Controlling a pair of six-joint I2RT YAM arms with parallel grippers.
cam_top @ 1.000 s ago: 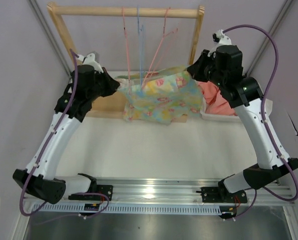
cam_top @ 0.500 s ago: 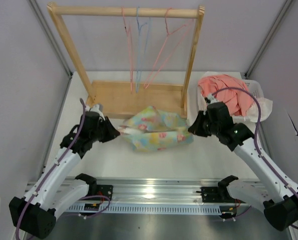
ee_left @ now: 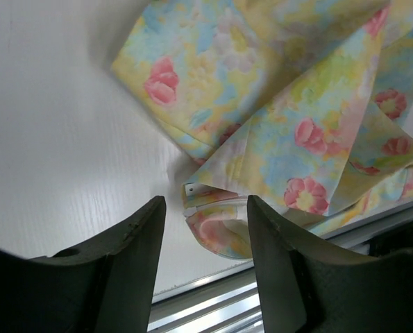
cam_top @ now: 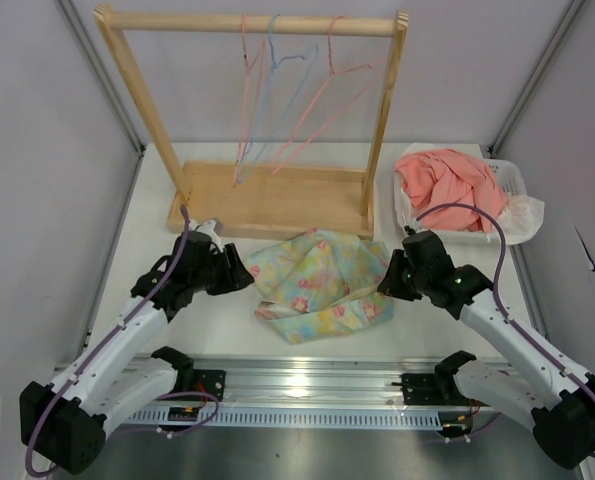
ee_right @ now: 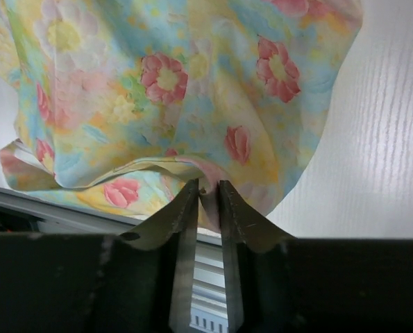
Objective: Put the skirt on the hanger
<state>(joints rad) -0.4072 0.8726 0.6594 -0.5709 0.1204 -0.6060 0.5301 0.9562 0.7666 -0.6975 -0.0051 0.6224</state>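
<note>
The skirt (cam_top: 317, 282), pastel yellow and blue with pink flowers, lies crumpled on the white table in front of the rack. My left gripper (cam_top: 239, 275) is at its left edge. In the left wrist view that gripper (ee_left: 205, 208) stands open, with a skirt (ee_left: 282, 104) corner just ahead of the tips, untouched. My right gripper (cam_top: 385, 283) is at the skirt's right edge. Seen from the right wrist, this gripper (ee_right: 208, 189) is opening around a fold of the skirt (ee_right: 157, 90). The pink hanger (cam_top: 330, 50) hangs tilted from the rail, bare.
The wooden rack (cam_top: 267, 195) stands behind the skirt, with another pink hanger (cam_top: 245, 100) and a light blue one (cam_top: 275, 90) on its rail. A white basket (cam_top: 512, 178) holding a coral-pink garment (cam_top: 442, 180) sits at the back right. A metal rail (cam_top: 307, 380) runs along the near edge.
Both arms came down from the rack and brought the skirt onto the table. My left gripper opened and let go of it. The hangers now swing to the left.
</note>
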